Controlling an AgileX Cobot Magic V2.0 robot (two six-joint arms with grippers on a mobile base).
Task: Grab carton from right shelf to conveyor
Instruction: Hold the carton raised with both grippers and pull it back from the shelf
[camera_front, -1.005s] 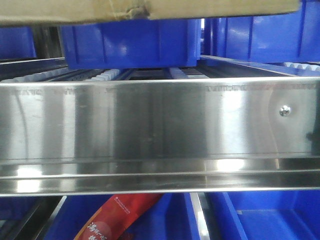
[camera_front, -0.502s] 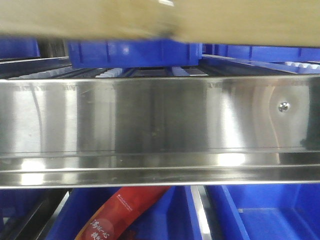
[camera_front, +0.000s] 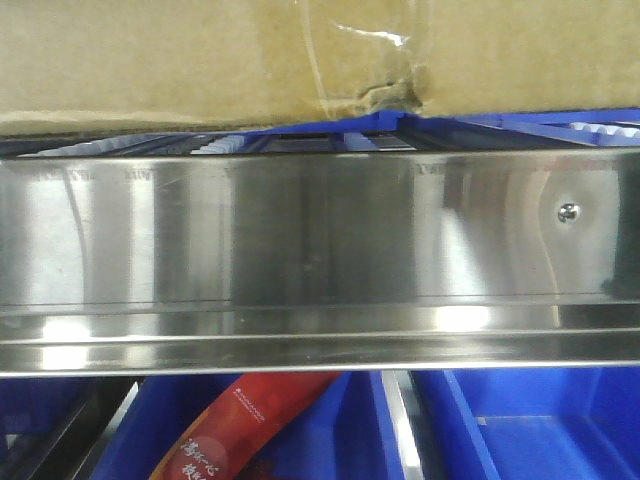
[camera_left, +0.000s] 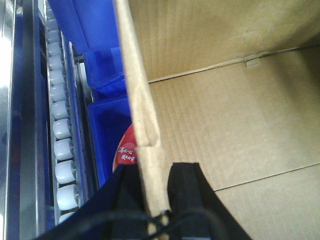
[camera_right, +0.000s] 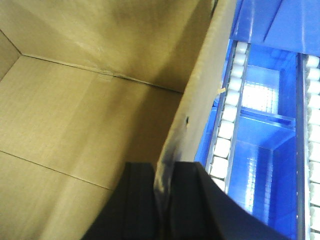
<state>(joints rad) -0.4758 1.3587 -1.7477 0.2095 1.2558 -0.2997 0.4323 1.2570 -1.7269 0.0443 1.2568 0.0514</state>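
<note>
The carton (camera_front: 200, 60), plain brown cardboard with clear tape and a torn notch, fills the top of the front view just above the shelf's shiny steel rail (camera_front: 320, 240). In the left wrist view my left gripper (camera_left: 156, 194) is shut on the carton's (camera_left: 240, 125) side wall, one finger inside and one outside. On the opposite wall of the carton (camera_right: 75, 100), my right gripper (camera_right: 165, 196) is shut the same way. The carton's open inside shows in both wrist views. The conveyor is out of view.
The rail carries one screw head (camera_front: 568, 212). Blue bins (camera_front: 530, 430) sit below it, one holding a red packet (camera_front: 240, 430). White rollers (camera_left: 62, 145) and blue bins (camera_left: 107, 130) lie beside the carton's left wall. Rollers (camera_right: 227, 125) and blue bins (camera_right: 265, 150) flank its right wall.
The carton has dropped in the front view, from a thin strip at the top edge to a broad band that hides the blue bins behind the rail.
</note>
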